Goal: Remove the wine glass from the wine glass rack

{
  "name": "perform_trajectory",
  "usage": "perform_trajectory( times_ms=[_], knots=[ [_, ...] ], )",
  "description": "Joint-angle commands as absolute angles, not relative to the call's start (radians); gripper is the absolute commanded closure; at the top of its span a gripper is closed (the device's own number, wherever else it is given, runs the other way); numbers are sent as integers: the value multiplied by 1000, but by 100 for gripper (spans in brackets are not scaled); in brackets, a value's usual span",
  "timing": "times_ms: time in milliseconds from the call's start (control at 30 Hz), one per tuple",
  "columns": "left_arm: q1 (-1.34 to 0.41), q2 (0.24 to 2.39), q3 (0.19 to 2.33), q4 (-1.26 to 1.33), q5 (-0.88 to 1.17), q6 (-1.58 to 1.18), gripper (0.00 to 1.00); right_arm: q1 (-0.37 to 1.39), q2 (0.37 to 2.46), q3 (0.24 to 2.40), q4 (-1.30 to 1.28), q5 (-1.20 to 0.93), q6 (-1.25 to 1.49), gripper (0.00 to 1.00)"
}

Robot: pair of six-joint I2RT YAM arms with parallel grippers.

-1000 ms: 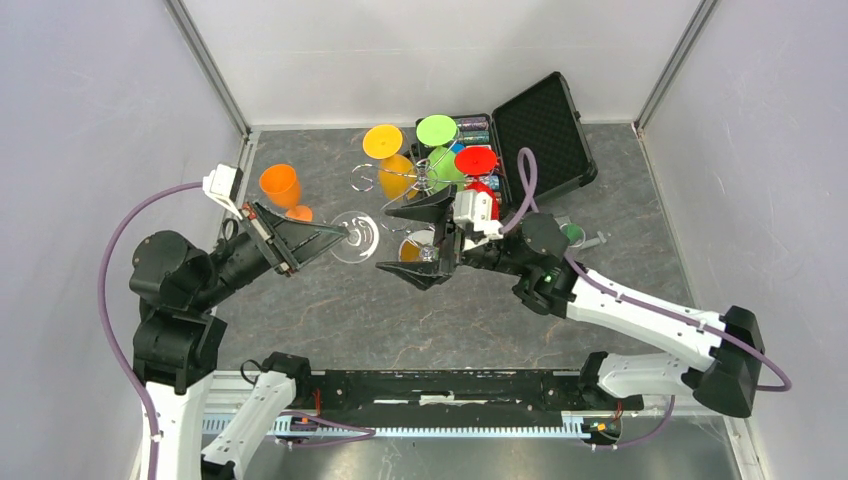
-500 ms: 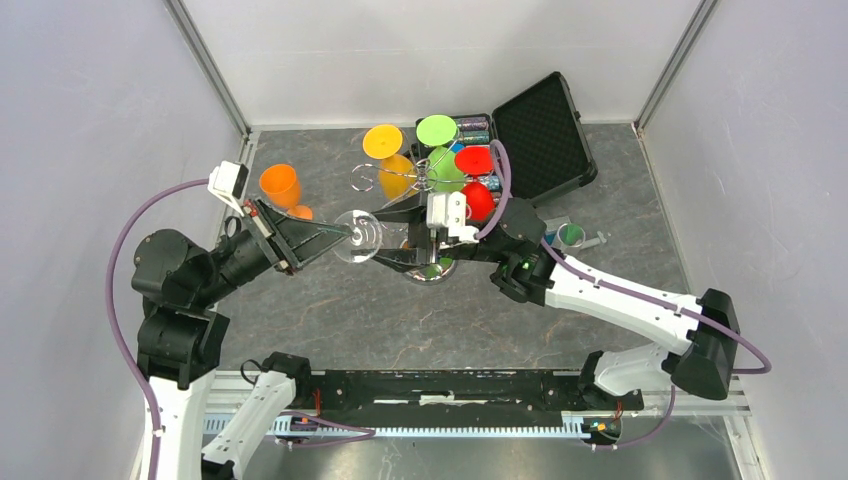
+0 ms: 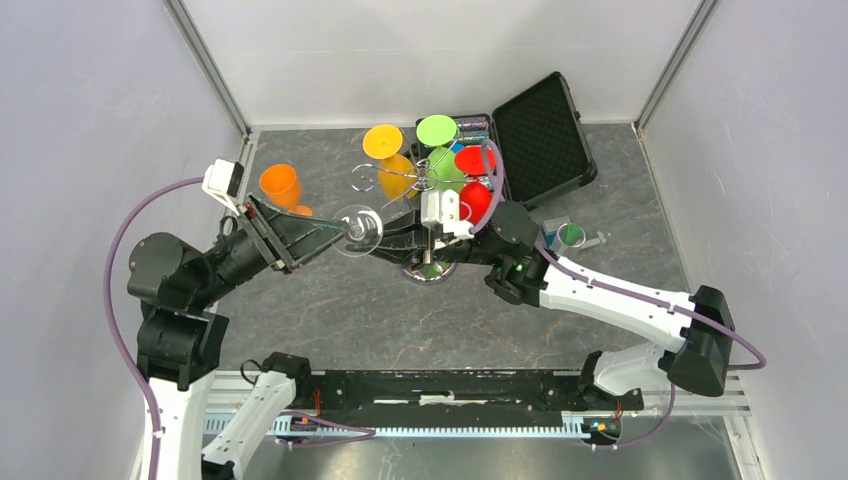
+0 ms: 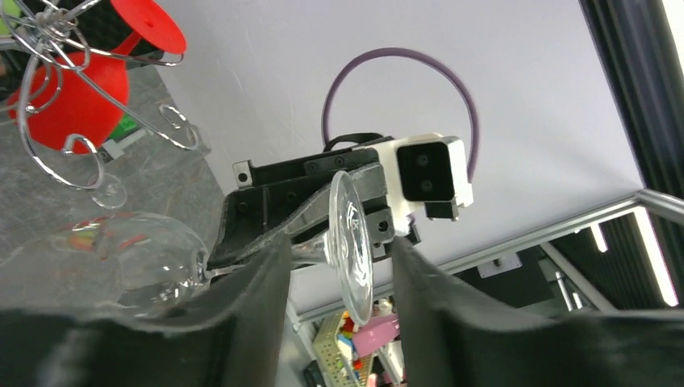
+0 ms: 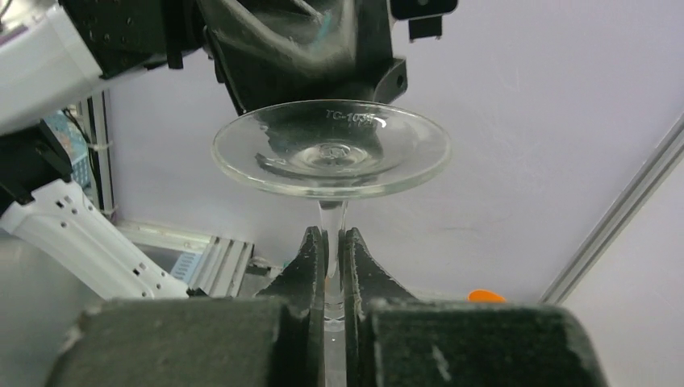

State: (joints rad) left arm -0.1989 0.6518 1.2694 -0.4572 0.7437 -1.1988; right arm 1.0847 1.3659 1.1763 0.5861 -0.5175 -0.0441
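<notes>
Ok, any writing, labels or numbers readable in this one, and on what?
"TC-10", followed by a digit or two too blurred to read: moulded into the foot of the wine glass, seen in the right wrist view.
The cylinders in the black case: any print is too small to read.
No other readable text in any view.

surface: grey table (image 3: 340, 320) | on it: wine glass rack (image 3: 427, 272), black case (image 3: 545, 125), orange cup (image 3: 280, 185)
</notes>
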Motion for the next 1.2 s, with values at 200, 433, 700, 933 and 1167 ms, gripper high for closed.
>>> perform_trajectory(
  times_ms=[200, 433, 700, 933, 1167],
  knots=[
    [-204, 617, 1239, -331, 704, -1159, 13, 1088, 1220, 994, 1129, -197, 248, 100],
    [-204, 607, 1167, -316, 666, -1111, 3, 1088, 1144, 819, 1502, 181, 422, 100],
    [-204, 610, 1025, -72, 736, -1317, 12, 1088, 1205, 841, 1669, 300, 523, 100],
    [-206, 640, 998, 136, 801, -1499, 15, 1088, 1300, 918, 1666, 295, 595, 100],
    [-214, 656, 980, 165, 800, -1511, 20, 1088, 1356, 948, 1706, 299, 658, 100]
  ],
)
